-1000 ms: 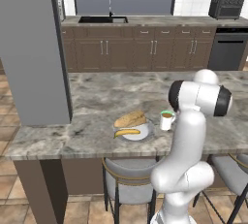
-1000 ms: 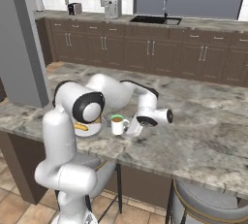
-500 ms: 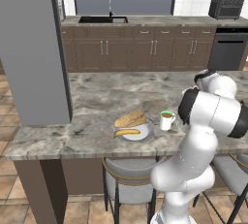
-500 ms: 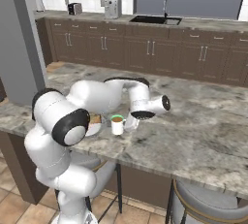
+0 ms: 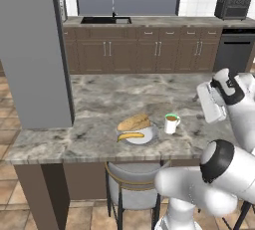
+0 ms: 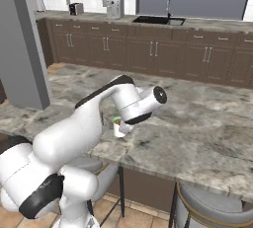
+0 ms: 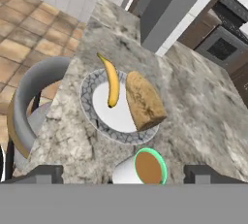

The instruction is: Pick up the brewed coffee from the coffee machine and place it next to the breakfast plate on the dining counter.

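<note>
Hand [image 7: 121,172] has moved in, fingers spread wide — small green-rimmed white mug of coffee [image 7: 140,168] stands below it, beside the round white breakfast plate [image 7: 116,109].

We see flat, even rendered light, soft shadows, no glare; low-res softness everywhere, hand view slightly blurry.

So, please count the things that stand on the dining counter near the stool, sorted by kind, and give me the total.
Mug of brewed coffee: 1
Breakfast plate: 1
Bread loaf: 1, on the plate
Banana: 1, on the plate
Total: 4

The mug stands on the dining counter just beside the plate.
</note>
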Tool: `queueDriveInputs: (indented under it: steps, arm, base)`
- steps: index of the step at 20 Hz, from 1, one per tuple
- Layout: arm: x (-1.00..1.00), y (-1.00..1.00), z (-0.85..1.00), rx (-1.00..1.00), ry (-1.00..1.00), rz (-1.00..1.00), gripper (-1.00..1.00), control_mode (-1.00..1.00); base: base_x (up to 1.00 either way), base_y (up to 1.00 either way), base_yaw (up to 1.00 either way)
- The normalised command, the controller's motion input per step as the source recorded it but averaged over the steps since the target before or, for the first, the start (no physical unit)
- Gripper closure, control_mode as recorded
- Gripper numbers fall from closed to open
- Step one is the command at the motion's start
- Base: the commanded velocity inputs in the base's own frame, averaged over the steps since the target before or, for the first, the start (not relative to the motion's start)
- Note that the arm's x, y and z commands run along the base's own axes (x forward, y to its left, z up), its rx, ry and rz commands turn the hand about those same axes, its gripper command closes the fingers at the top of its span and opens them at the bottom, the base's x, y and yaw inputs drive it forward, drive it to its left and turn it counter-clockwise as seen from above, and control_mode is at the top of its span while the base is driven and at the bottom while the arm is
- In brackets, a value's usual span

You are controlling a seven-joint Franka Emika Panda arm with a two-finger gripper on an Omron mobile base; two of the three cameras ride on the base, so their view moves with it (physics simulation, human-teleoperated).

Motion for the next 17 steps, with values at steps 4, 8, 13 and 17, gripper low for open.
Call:
queueDriveInputs:
  steps: [4,8,13,17]
  arm:
    - [-0.37,-0.05,0.01,-0.03,-0.01,0.02,-1.0,-1.0]
    - [-0.39,-0.17,0.0,0.0,0.0,0.05,-1.0,-1.0]
    - [-0.46,-0.35,0.0,0.0,0.0,0.03,-1.0,-1.0]
    - [-0.47,-0.52,0.0,0.0,0.0,0.01,-1.0,-1.0]
  base:
    - [0.0,0.0,0.0]
    - [0.0,0.0,0.0]
    - [0.0,0.0,0.0]
    - [0.0,0.0,0.0]
